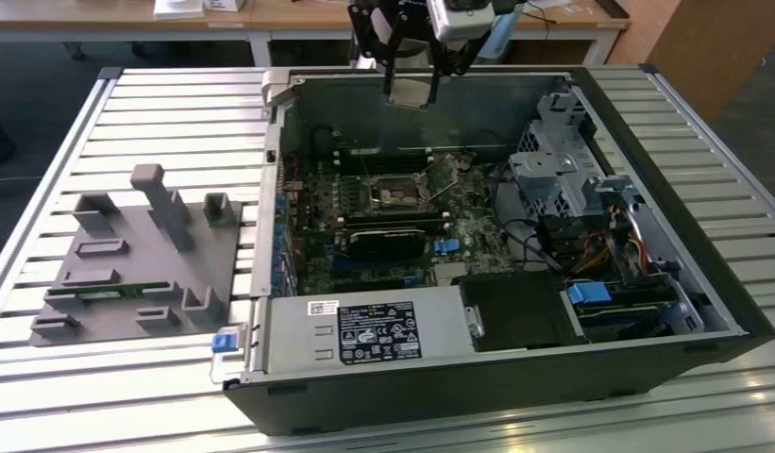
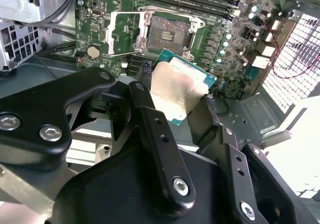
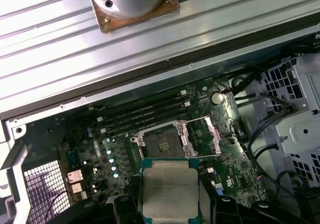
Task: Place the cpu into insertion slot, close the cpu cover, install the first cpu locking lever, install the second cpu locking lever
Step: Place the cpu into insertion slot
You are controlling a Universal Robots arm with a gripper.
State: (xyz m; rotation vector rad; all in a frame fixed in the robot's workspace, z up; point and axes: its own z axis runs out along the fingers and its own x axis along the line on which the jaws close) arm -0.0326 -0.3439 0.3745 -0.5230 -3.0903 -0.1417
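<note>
gripper (image 2: pixel 176 84): pinching your cpu (image 2: pixel 181 90) by opposite edges.
cpu: likely light, stiff, slick, fragile underneath; hold edges only.
slot (image 1: pixel 395 195): 6 o'clock from cpu, exterior view.

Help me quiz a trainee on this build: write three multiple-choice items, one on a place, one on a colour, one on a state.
1. Where is the chip relative to the board?
A) raised above it, in the claw
B) seated flat in it
C) underneath it

2. What colour is the board?
A) red
B) white
C) green

3. How does the cover of the socket stand?
A) shut
B) swung open beside the socket
C) missing

Answers:
1 A: the claw pinches the chip, with the board below it in both wrist views.
2 C: green shows between its parts.
3 B: the frame lies flipped aside and the socket's contacts are bare.
</note>
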